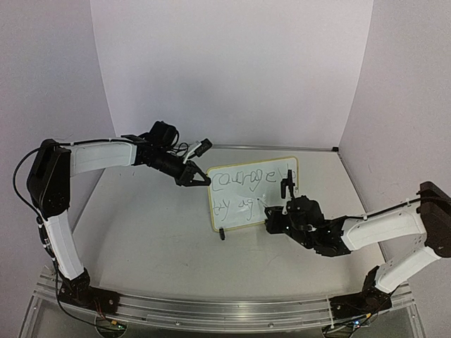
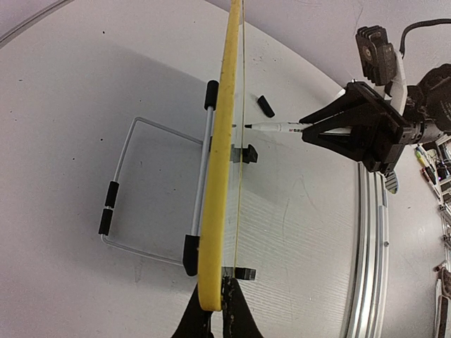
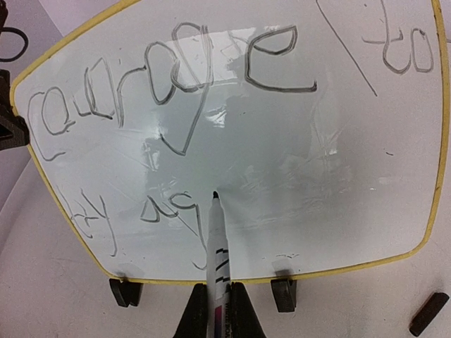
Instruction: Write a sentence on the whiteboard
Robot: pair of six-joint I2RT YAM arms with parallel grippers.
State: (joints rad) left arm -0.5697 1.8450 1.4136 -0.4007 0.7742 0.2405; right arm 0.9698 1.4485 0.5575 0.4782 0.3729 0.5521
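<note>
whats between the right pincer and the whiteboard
A marker. The right pincer is shut on it, and its dark tip reaches the face of the whiteboard. The right wrist view shows this most clearly.

A white table (image 1: 141, 232) forms the base of a small booth. Three plain, pale walls close it in: a back wall (image 1: 232, 70), a left wall (image 1: 42, 70) and a right wall (image 1: 409, 84), all with a faint lilac tint. A thin metal strip (image 1: 282, 148) runs where the table meets the back wall. A silver rail (image 1: 225, 308) edges the near side. The light is soft and even, casting faint grey shadows.
</note>
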